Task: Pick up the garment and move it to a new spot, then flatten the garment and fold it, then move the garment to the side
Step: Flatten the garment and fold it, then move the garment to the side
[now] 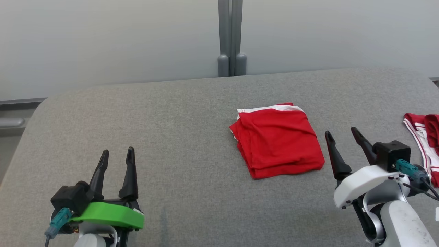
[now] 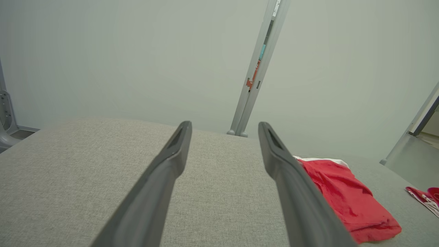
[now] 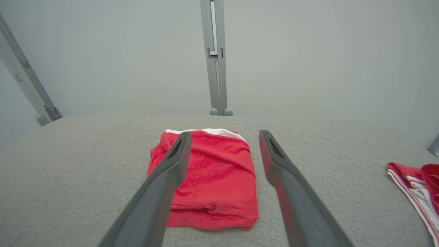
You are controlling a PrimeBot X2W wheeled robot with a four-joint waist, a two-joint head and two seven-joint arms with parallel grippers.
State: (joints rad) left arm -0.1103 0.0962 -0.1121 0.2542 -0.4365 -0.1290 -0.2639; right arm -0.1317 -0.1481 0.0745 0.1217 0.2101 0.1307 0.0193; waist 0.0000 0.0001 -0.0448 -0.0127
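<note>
1. Left claw (image 1: pixel 118 151) sits over the near edge of the grey fabric surface (image 1: pixel 171 113). Its 2 dark fingers (image 1: pixel 129 171) are spread apart with nothing between them.
2. Right claw (image 1: pixel 341 131) is spread wide too, with its 2 fingers apart and empty. They lean a little toward the left claw's side, and a white wrist housing (image 1: pixel 360 181) and a black camera block (image 1: pixel 391 154) sit behind them.
3. Folded red garment (image 1: pixel 277 140) lies flat on the surface just beside the right claw, on the side facing the left claw and well apart from the left claw. In the head view a strip of grey shows between the garment's corner and the nearer finger.
4. It is a rough rectangle of several layers with soft creases across the top. A white band (image 1: pixel 271 109) runs along the edge farthest from both claws.
5. In the right wrist view the garment lies ahead of the right claw, behind and between its fingers.
6. Another red cloth with white stripes (image 1: pixel 423 137) lies on the right claw's outer side, apart from the folded garment and cut off by the picture's edge.
7. Beyond the surface's far edge a grey post (image 1: pixel 230 37) stands against a pale wall (image 1: pixel 103 41), ahead of the space between the 2 claws.
</note>
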